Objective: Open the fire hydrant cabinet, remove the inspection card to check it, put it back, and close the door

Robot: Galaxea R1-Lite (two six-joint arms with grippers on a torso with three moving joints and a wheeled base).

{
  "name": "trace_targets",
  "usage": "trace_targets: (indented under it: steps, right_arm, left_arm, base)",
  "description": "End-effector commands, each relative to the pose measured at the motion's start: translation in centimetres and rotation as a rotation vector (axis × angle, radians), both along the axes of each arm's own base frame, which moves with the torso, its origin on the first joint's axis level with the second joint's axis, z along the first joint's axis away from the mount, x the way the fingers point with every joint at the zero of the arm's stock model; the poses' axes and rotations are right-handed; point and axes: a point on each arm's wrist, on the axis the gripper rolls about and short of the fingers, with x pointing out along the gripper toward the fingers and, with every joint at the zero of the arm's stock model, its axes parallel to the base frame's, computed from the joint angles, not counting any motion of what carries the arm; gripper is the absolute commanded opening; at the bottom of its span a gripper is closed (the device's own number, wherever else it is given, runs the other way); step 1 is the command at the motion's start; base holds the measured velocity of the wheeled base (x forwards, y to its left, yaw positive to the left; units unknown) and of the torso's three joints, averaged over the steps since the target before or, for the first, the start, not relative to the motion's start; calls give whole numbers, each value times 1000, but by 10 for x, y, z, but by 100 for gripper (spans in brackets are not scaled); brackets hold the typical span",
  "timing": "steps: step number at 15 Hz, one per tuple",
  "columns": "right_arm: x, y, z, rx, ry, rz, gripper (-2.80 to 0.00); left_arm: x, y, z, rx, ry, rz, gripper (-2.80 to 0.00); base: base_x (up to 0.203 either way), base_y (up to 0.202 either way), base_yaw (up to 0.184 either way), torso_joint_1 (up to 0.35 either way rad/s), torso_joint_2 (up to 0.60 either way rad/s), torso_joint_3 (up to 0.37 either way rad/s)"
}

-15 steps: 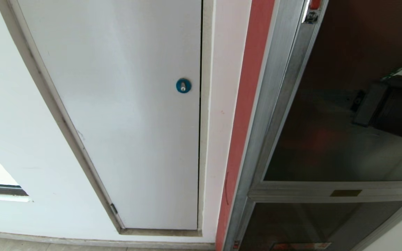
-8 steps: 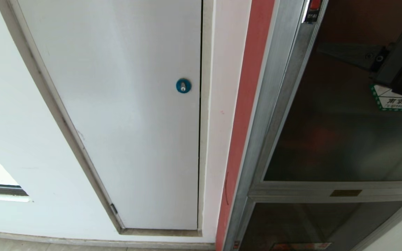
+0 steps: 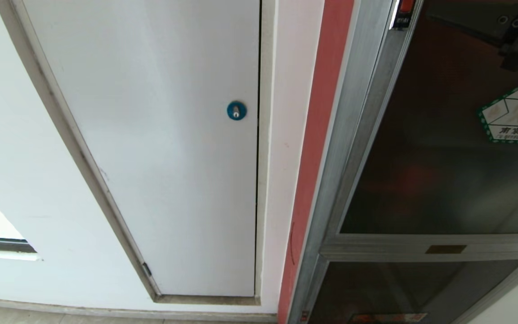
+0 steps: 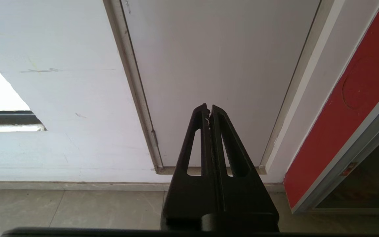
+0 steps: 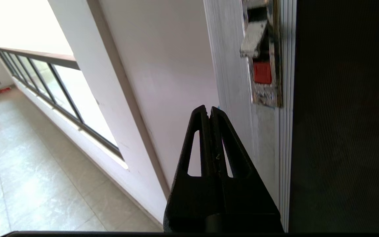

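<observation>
Door of the fire hydrant cabinet is sitting flush in its silver frame, dark glass facing out, green-edged hexagonal sticker on it. The cabinet is standing at the right of the head view, beside a red strip of wall. Judgement: the task is only starting. Opening, taking out the inspection card, checking, returning it and closing are all left. The card is not showing in any view; presumably it is lying behind the tinted glass.

Right claw is pointing up along the door's frame with its fingers pressed together, holding nothing. It is sitting below the small red latch and not touching it. Left claw is hanging low and idle, fingers likewise pinched together and empty, facing the plain white panel with the blue round lock.

View differences:
- Head view is giving the layout: white panel left, cabinet right, a shorter glass panel below the door. It is catching the latch only at the top edge, and the right arm only as a dark shape in the top right corner.
- Right wrist view alone is showing the latch plate closely, plus a railing and tiled floor off to the side.
- Left wrist view is showing more of the floor at the foot of the white panel.
</observation>
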Motion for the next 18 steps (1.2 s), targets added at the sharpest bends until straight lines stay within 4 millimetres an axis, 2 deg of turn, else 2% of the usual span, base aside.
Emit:
trace_targets:
  steps: [1,4,13,18]
  right_arm:
    - [-4,-1,12,15,-40,4,-280]
    - [-8,-2,22,15,-44,9,-280]
    - [17,6,37,27,-59,11,-280]
    - [17,6,40,22,-41,6,-280]
  left_arm:
    - [0,0,0,0,1,0,-280]
    - [0,0,0,0,1,0,-280]
    - [0,0,0,0,2,0,-280]
    - [0,0,0,0,1,0,-280]
  base:
    - [0,0,0,0,0,0]
    - [0,0,0,0,0,0]
    - [0,0,0,0,0,0]
    - [0,0,0,0,0,0]
